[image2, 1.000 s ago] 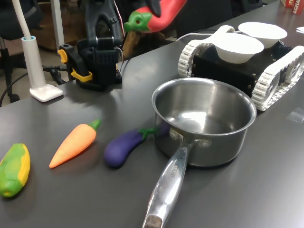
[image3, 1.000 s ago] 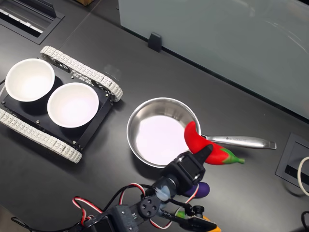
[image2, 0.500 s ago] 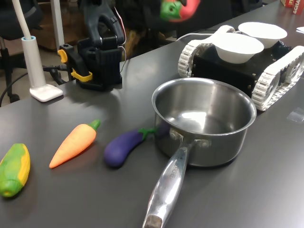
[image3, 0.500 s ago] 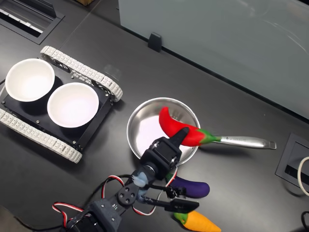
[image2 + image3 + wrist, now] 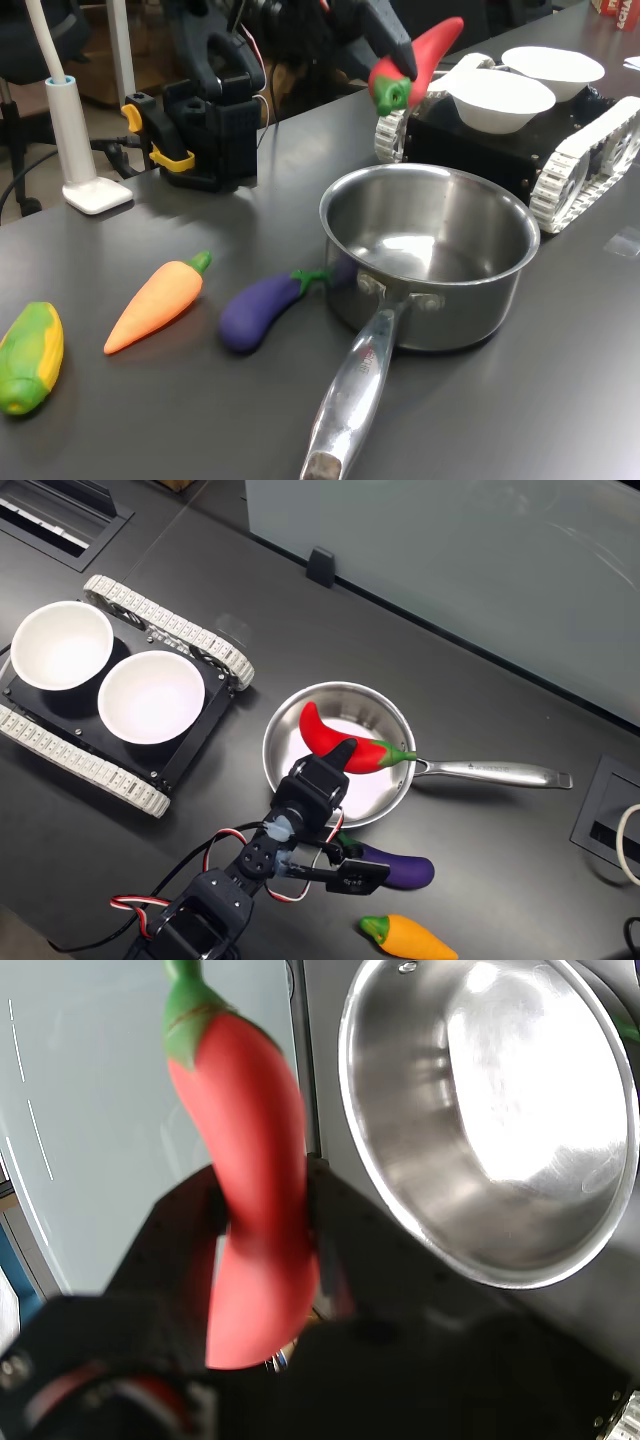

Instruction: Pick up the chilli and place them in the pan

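Clamped crosswise in the gripper [image 5: 335, 755], chilli [image 5: 345, 742] hanging above the pan [image 5: 290, 715], stem toward three o'clock in the second exterior view.

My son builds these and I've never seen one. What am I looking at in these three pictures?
A small robot arm with a gripper clamped on a toy chilli, held in the air over a steel pan. One camera looks across the table, one looks down from above, and one rides on the wrist, showing the chilli up close. On the dark table lie a toy carrot, eggplant and corn. Two white bowls sit on a tracked vehicle.
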Action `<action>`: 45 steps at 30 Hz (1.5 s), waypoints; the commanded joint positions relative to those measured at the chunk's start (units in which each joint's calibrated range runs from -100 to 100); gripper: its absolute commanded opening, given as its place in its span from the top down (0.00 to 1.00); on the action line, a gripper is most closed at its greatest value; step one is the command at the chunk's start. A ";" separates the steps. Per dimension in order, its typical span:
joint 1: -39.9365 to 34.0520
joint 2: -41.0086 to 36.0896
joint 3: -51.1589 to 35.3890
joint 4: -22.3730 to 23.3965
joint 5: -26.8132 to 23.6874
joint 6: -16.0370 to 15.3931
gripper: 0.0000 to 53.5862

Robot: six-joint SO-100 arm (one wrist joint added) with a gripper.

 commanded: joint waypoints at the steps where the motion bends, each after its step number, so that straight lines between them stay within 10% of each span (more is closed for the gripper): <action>1: -1.23 -2.77 1.24 -5.83 0.00 0.55 1.00; 45: -7.77 -4.46 30.50 -26.47 0.83 2.73 1.00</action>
